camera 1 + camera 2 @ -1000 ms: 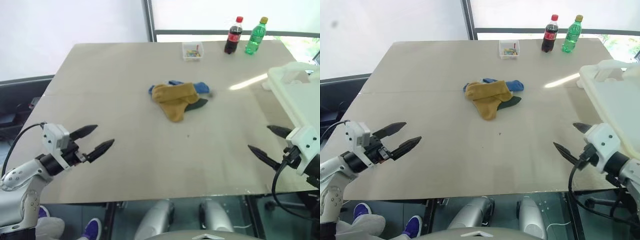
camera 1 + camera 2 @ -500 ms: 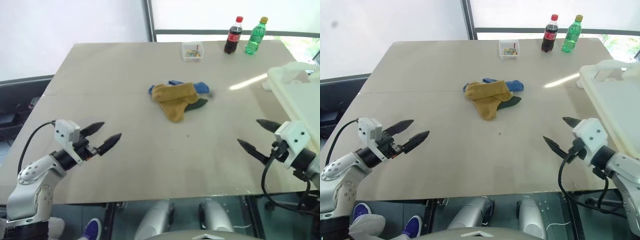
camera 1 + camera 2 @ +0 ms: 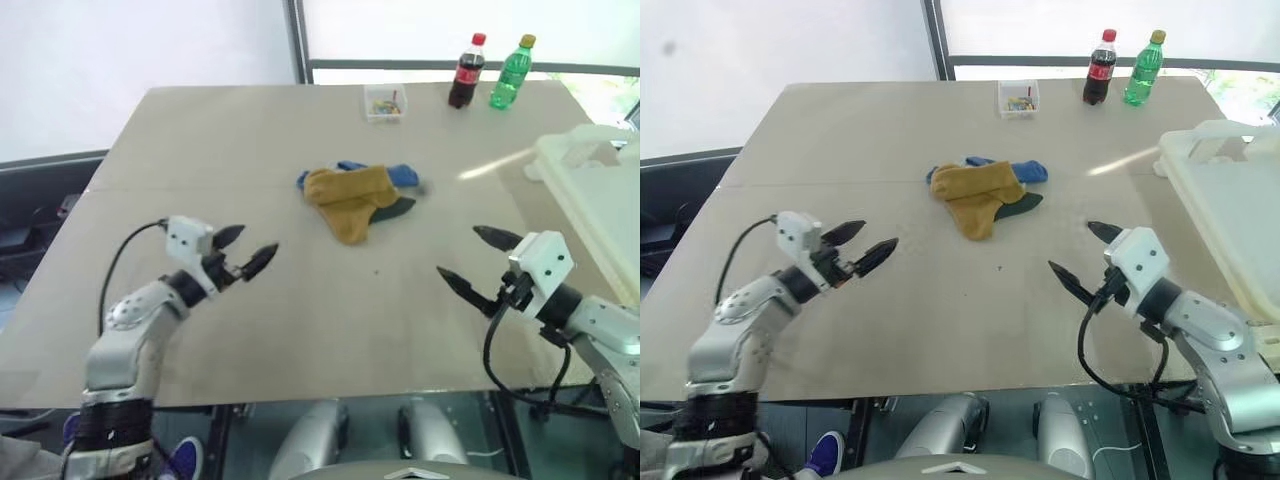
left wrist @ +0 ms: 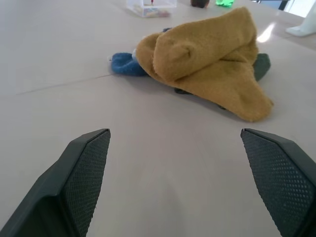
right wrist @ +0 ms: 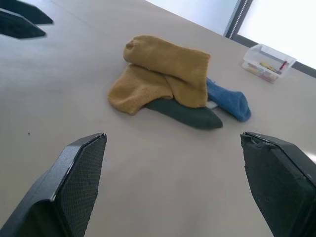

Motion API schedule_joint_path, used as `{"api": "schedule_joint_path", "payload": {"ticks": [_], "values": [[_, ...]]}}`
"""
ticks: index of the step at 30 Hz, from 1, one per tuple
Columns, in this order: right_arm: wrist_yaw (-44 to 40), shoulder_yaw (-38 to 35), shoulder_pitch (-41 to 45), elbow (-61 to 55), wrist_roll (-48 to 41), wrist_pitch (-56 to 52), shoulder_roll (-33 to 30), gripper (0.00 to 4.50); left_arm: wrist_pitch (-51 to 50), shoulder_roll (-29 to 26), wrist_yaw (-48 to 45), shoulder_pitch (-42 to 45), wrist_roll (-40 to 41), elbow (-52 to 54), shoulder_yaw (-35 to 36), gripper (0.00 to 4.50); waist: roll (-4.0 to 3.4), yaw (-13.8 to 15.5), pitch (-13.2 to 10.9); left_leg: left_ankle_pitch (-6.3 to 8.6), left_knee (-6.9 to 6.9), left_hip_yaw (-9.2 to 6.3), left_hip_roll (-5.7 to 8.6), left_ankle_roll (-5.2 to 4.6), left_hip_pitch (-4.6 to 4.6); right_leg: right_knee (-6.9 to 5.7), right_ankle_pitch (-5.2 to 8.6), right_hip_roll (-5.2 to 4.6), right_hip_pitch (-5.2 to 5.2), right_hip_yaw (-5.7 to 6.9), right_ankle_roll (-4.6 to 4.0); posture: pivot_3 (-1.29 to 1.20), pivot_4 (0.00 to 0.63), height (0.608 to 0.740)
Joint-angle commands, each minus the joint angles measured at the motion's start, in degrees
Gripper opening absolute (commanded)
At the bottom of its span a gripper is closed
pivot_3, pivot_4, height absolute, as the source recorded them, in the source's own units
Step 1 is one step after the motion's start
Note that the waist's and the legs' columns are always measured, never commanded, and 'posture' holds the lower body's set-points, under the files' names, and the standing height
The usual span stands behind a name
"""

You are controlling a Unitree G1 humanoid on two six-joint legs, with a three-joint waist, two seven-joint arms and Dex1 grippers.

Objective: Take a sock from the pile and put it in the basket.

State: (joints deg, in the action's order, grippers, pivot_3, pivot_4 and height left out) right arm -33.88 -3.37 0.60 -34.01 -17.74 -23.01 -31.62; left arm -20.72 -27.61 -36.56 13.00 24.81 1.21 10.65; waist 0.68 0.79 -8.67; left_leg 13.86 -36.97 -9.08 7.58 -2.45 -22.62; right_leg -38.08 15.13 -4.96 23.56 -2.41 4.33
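Pile (image 3: 354,198) mid-table, well apart from basket (image 3: 600,200) at the right edge. Left gripper (image 3: 244,250) and right gripper (image 3: 470,258) both spread wide, empty, aimed at the socks. Best to commit one gripper, pinch only the top yellow sock (image 4: 207,64), lift clear.

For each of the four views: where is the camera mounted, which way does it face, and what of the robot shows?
Left eye and right eye: on the head, facing forward and down over the table; both arms, left tool and right tool, both open.
Left wrist: looks along its two black fingers at the pile.
Right wrist: looks along its own fingers at the pile; left tool's tips in a corner.
Shared: the pile and the small clear box.
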Motion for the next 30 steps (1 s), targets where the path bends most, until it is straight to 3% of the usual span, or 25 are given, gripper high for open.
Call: {"api": "schedule_joint_path", "payload": {"ticks": [1, 6, 12, 20, 30], "values": [[2.17, 3.25, 2.96, 0.85, 2.28, 2.25, 2.44, 4.46, 2.87, 3.28, 3.06, 4.97, -2.72, -3.56, -2.23, 4.50, 0.01, 0.00, 0.00, 0.00, -0.02, 0.00, 0.00, 0.00, -0.01, -0.01, 0.00, 0.00, 0.00, 0.01, 0.00, 0.00, 0.150, 0.740], [4.50, 6.28, 5.14, 2.82, 4.95, 2.74, 5.64, 4.46, 5.71, 9.96, 6.20, 12.75, -5.72, -11.89, -4.77, 4.50, 0.03, -0.03, 0.02, 0.00, -0.21, -0.03, 0.03, 0.00, -0.11, -0.04, -0.02, 0.01, 0.01, 0.02, 0.02, 0.00, 0.150, 0.740], [3.56, 7.22, 3.05, 2.61, 6.80, 5.61, 5.12, 4.46, 9.56, 15.84, 9.67, 21.65, -9.48, -21.81, -6.92, 4.50, 0.07, -0.03, 0.03, 0.00, -0.27, -0.07, 0.07, -0.01, -0.18, -0.06, -0.03, 0.00, 0.01, 0.05, 0.04, 0.00, 0.150, 0.740], [4.64, 7.13, 0.97, 1.64, 8.04, 6.85, 5.50, 4.46, 12.06, 15.51, 9.94, 24.42, -10.90, -26.82, -5.88, 4.50, 0.07, -1.15, 0.04, 0.00, -0.28, -0.05, 0.07, 0.00, -0.16, -0.17, -0.03, 0.02, 0.04, 0.00, 0.04, 0.00, 0.150, 0.740], [5.28, 6.54, 0.25, 1.08, 8.33, 6.76, 5.62, 4.46, 11.55, 16.60, 13.09, 23.86, -11.08, -25.61, -5.70, 4.50, 0.07, -1.17, 0.04, 0.00, -0.36, -0.05, 0.08, -0.01, -0.16, -0.26, -0.03, 0.01, 0.03, -0.01, 0.04, 0.00, 0.150, 0.740]]}}
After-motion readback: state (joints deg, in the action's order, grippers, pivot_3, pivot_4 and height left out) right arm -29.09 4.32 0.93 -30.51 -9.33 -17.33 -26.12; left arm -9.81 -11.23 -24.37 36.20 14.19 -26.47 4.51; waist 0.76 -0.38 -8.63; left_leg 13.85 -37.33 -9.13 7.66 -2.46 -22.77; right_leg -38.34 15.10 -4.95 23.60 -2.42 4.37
